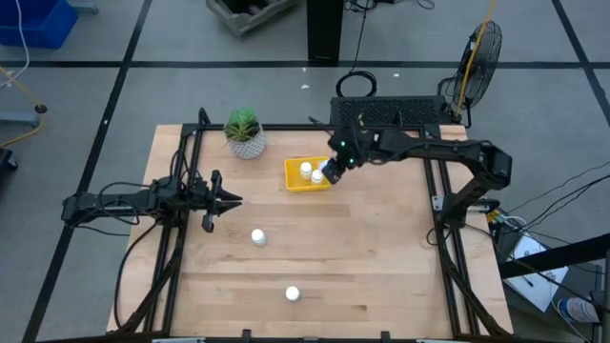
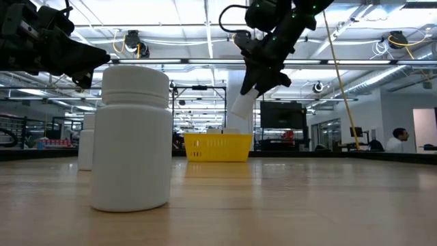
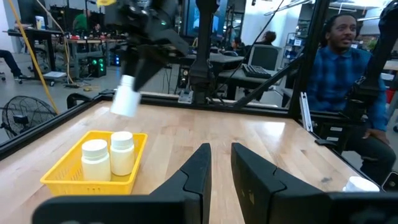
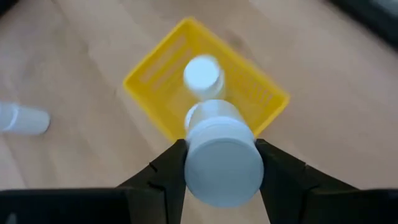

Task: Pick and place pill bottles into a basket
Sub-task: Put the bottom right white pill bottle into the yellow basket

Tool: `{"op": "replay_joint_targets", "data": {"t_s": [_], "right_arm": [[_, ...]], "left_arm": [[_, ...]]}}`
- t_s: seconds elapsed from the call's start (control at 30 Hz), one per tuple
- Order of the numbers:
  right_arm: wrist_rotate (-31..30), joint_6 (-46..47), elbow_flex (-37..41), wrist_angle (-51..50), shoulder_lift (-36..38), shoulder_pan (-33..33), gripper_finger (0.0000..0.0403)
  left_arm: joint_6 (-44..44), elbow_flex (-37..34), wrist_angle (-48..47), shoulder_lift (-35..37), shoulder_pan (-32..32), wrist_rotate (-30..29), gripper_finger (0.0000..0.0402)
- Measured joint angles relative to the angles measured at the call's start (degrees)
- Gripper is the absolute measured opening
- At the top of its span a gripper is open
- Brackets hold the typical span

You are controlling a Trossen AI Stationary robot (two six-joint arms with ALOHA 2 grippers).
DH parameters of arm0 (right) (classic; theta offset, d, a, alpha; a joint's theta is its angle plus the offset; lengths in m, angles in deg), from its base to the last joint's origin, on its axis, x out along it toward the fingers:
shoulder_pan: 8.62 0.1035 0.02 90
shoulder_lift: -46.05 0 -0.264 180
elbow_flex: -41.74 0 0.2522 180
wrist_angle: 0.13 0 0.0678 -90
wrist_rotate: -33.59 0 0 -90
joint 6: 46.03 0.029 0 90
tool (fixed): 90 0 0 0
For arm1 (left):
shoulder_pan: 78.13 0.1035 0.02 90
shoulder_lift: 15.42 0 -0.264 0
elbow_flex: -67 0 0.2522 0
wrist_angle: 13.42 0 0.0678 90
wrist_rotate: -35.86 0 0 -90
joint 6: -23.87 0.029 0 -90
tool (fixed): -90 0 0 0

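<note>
The yellow basket [image 1: 294, 181] sits on the table's far middle with two white pill bottles [image 3: 95, 160] [image 3: 122, 152] standing in it. My right gripper [image 1: 332, 171] hovers over the basket's right rim, shut on a third pill bottle [image 2: 244, 102]. Two more pill bottles stand on their bases on the bare wood, one at mid-table [image 1: 258, 236] and one nearer the front edge [image 1: 293, 293]. My left gripper [image 1: 227, 201] waits at the left, slightly open and level, touching nothing. My right gripper pinches the bottle's round sides [image 4: 252, 155] between its two fingers [image 4: 280, 171], at the end nearest the wrist. The fingers slant down from the table's right side, and the bottle lies roughly along them. It hangs tilted, its lower end [image 2: 237, 111] clear above the basket [image 2: 217, 147].
A white pot with a green plant [image 1: 247, 134] stands just left of the basket at the far edge. Black frame rails [image 1: 440, 205] run along both table sides. A person in a blue shirt [image 3: 342, 59] sits beyond the table. Bare wood lies across the right half.
</note>
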Motion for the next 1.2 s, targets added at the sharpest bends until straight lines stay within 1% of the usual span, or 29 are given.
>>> {"op": "replay_joint_targets", "data": {"t_s": [0.13,0.23,0.3,0.43,0.57,0.73,0.83,1.03,1.1,1.2], "right_arm": [[2.71,-1.29,0.00,2.71,0.00,-3.21,0.0149],[3.11,-1.70,0.00,4.90,0.00,-5.04,0.0149],[4.51,-2.49,-0.02,6.04,0.00,-6.15,0.0149],[6.27,-4.21,-0.71,7.25,-0.93,-7.15,0.0149],[8.82,-5.25,-3.73,4.13,-3.98,-7.71,0.0149],[8.68,-9.63,-10.96,-1.42,-9.31,-7.81,0.0149],[7.38,-12.42,-16.43,-6.46,-12.57,-8.09,0.0149],[7.27,-18.17,-27.27,-19.31,-19.85,-8.59,0.0149],[7.31,-19.11,-29.35,-22.82,-21.80,-8.41,0.0149],[7.45,-19.43,-29.81,-24.31,-22.81,-7.79,0.0149]], "left_arm": [[0.00,0.00,-0.01,0.00,0.00,0.00,0.0065],[0.00,0.00,0.00,0.00,0.00,0.00,0.0065],[0.00,0.00,-0.02,0.00,0.00,0.00,0.0065],[-0.01,0.00,0.00,0.00,0.00,0.01,0.0065],[0.00,0.00,0.00,0.00,0.00,0.01,0.0065],[-0.01,0.00,0.04,0.00,0.00,0.00,0.0065],[-0.02,0.00,0.01,-0.02,0.00,0.00,0.0065],[-0.01,0.00,-0.02,0.00,0.00,0.00,0.0065],[-0.02,0.00,-0.06,-0.01,0.00,0.02,0.0065],[-0.02,0.00,-0.10,0.00,0.00,0.00,0.0065]]}}
